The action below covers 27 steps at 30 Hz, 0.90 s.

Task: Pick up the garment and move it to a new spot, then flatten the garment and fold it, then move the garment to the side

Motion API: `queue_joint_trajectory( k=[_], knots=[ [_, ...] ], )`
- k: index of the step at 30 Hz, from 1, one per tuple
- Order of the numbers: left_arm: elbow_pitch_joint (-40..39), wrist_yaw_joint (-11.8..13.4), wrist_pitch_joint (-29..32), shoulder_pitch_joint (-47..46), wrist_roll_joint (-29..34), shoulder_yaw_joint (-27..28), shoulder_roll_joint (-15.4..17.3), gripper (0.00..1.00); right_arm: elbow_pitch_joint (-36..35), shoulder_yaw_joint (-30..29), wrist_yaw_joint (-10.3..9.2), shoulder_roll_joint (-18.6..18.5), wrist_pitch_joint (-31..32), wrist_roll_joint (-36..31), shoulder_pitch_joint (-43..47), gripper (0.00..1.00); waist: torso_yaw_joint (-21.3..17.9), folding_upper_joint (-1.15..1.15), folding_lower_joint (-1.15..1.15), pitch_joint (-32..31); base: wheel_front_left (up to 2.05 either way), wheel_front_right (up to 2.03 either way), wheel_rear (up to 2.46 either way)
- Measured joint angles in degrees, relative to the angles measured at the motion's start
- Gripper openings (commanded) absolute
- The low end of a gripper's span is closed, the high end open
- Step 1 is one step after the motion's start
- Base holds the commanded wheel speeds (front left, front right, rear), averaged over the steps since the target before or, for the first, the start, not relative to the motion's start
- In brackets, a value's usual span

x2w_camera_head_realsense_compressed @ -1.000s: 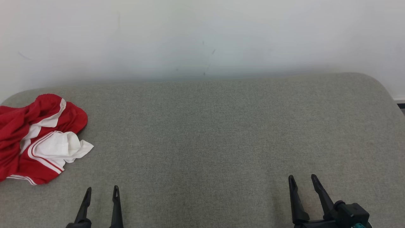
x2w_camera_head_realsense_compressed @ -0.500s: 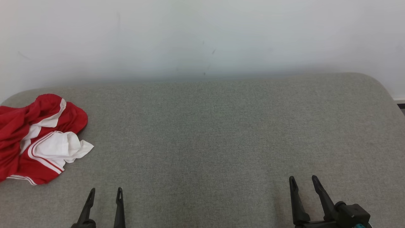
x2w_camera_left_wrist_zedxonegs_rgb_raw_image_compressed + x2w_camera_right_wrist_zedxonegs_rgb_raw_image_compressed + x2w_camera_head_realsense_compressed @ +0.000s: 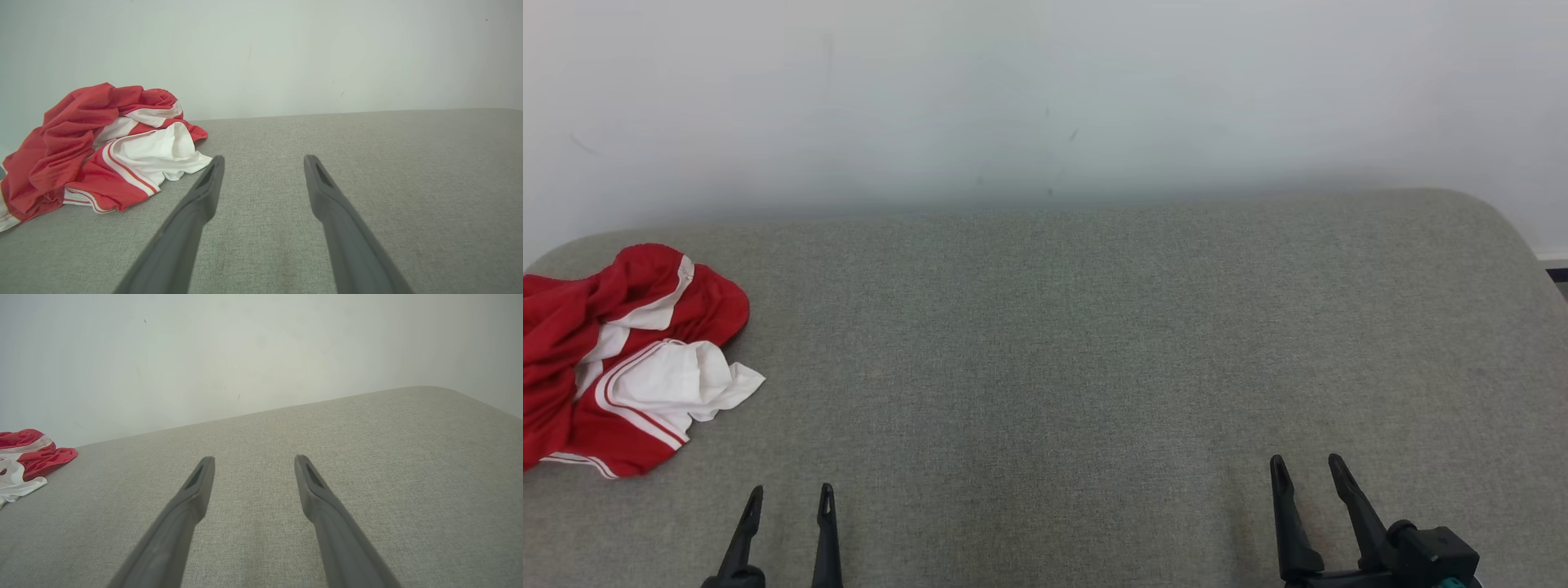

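A: Hardly anything is shifted since a second ago: the left gripper [image 3: 791, 487] is seen a touch lower and further right at the foot of the head view, the right gripper [image 3: 1305, 459] a shade lower, and the garment [image 3: 621, 359] is left exactly where it was.

B: And the jaws, how are they held?

A: Both pairs are held wide apart, and nothing is gripped. Bare grey cloth of the worktop [image 3: 1054, 327] is seen between the long dark fingers [image 3: 192, 216] in each wrist view.

B: Where is the garment found?

A: It is bunched in a red-and-white heap at the far left of the worktop, close to the rounded back corner, and part of it is cut off by the head view's left edge. A white fold edged with red stripes is turned towards the middle.

B: How is it placed against the grippers?

A: It is set ahead and to the left of the left gripper, near but apart; no finger is laid on it. From the right gripper it is well apart, glimpsed at the left edge of the right wrist view. A pale, faintly scuffed wall [image 3: 1045, 98] is seen behind.
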Motion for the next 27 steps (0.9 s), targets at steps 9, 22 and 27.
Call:
queue_joint_trajectory(
  k=[9, 22, 27],
  knots=[
    [-0.1, 0.4, 0.0, 0.0, -0.4, 0.1, 0.0, 1.0, 0.3, 0.1, 0.0, 0.0, 0.0, -0.4, 0.0, 1.0, 0.0, 0.0, 0.0, 0.0, 0.0, 0.0, 0.0],
    [-0.1, 0.5, 0.0, 0.0, -0.7, 0.4, 0.0, 1.0, 0.5, 0.1, 0.0, 0.0, 0.0, -1.0, 0.0, 1.0, 0.0, 0.0, 0.0, 0.0, 0.0, 0.0, 0.0],
    [-0.1, 0.5, 0.0, 0.0, -0.7, 0.4, 0.0, 1.0, 0.5, 0.1, 0.0, 0.0, 0.0, -1.0, 0.0, 1.0, 0.1, 0.0, 0.0, 0.0, 0.0, 0.0, 0.0]
  ],
)
